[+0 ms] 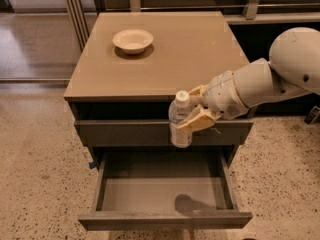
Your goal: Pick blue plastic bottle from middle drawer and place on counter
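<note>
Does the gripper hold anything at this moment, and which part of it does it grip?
Yes. The gripper holds the blue plastic bottle by its upper body, just below the white cap, upright above the open middle drawer.

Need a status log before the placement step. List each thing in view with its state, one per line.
blue plastic bottle: upright, capped, held in the air in front of the cabinet.
claw: closed around the bottle, just below the counter edge.
middle drawer: pulled out, open.
drawer above: pushed in.
counter: bottle not yet on it.
bowl: upright on the counter's far left.
</note>
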You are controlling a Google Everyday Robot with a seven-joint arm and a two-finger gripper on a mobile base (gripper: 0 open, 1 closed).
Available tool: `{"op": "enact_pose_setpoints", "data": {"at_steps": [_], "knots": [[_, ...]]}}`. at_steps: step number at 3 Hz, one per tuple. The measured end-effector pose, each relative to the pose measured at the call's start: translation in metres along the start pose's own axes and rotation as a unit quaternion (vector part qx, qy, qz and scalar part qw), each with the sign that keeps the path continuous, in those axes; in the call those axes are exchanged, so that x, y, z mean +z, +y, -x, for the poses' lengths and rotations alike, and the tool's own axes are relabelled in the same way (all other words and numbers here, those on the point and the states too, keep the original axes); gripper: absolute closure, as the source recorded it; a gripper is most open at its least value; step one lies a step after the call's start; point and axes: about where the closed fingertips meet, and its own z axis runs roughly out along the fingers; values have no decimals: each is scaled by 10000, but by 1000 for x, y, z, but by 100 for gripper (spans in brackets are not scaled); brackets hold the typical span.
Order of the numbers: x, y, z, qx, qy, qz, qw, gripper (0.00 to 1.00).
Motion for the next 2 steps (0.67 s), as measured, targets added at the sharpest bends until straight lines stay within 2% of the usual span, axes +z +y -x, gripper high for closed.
{"op": "enact_pose_setpoints", "data": {"at_steps": [1,2], "knots": [[0,0,1,-10,7,-4,10000,100],[-18,-8,18,247,-78,57,9996,100]]}}
